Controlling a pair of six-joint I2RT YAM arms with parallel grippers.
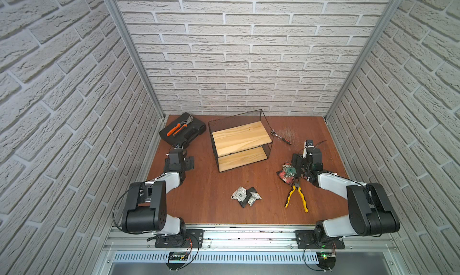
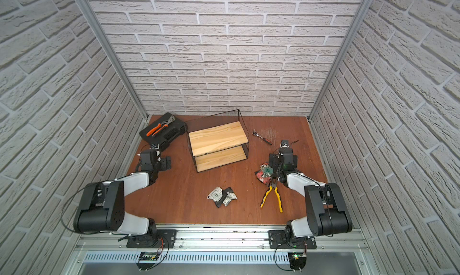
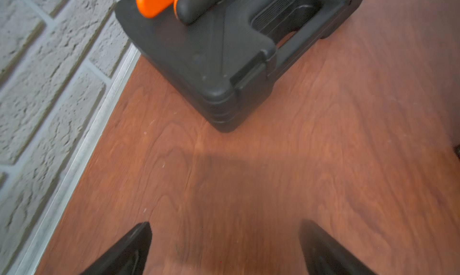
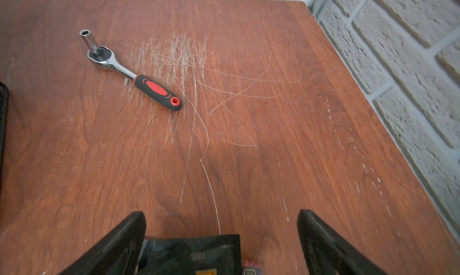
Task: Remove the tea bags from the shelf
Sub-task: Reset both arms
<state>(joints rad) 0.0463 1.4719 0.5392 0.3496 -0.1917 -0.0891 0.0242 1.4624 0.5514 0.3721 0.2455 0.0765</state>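
The shelf (image 1: 241, 140) (image 2: 217, 142) stands at the back middle of the table, and both of its pine boards are bare. The tea bags lie on the table in two heaps: a red, black and green one (image 1: 287, 173) (image 2: 264, 173) at the right, and a white-grey and black one (image 1: 245, 196) (image 2: 221, 197) near the front middle. My right gripper (image 4: 221, 214) is open, low over the right heap. A black tea bag with an orange label (image 4: 191, 253) lies between its fingers, unpinched. My left gripper (image 3: 225, 226) is open and empty over bare table at the left.
A black tool case (image 1: 183, 133) (image 3: 224, 50) with orange-handled pliers (image 1: 178, 128) sits at the back left, just ahead of my left gripper. A ratchet (image 1: 281, 136) (image 4: 132, 71) lies right of the shelf. Yellow-handled pliers (image 1: 297, 195) lie by the right heap. Brick walls close three sides.
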